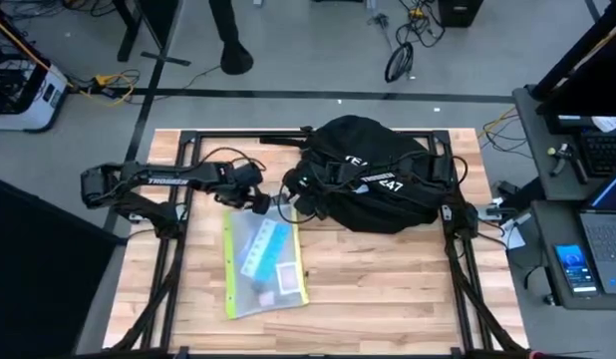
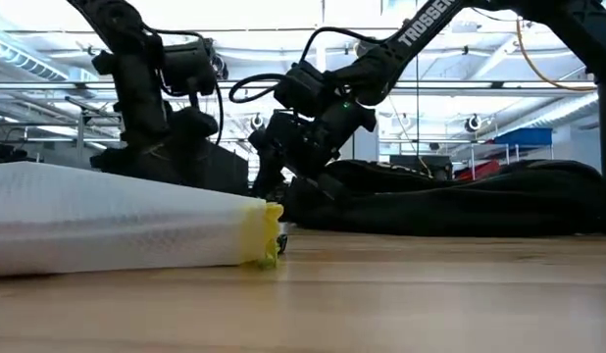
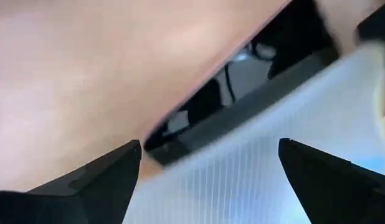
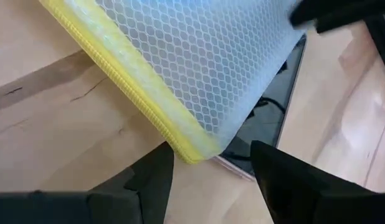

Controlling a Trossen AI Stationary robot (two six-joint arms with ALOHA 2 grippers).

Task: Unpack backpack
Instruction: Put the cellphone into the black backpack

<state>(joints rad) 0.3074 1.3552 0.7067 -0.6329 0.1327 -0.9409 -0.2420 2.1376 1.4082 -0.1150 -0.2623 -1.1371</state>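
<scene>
The black backpack (image 1: 373, 175) with white lettering lies at the table's far middle, resting on its side. A clear mesh pouch (image 1: 263, 264) with a yellow zip edge lies flat on the wood in front of it. It also shows in the low view (image 2: 117, 221). My left gripper (image 1: 258, 202) hangs open over the pouch's far end, with the mesh (image 3: 255, 174) showing between its fingers (image 3: 210, 142). My right gripper (image 1: 291, 202) reaches over the backpack and stands open (image 4: 211, 146) at the pouch's far right yellow corner (image 4: 195, 149). Whether either touches the pouch cannot be told.
A dark glossy flat thing (image 4: 273, 118) lies by the pouch's far edge, between pouch and backpack. Black frame rails (image 1: 178, 214) run along the table's left and right sides. Bare wood (image 1: 388, 289) spreads across the near right of the table.
</scene>
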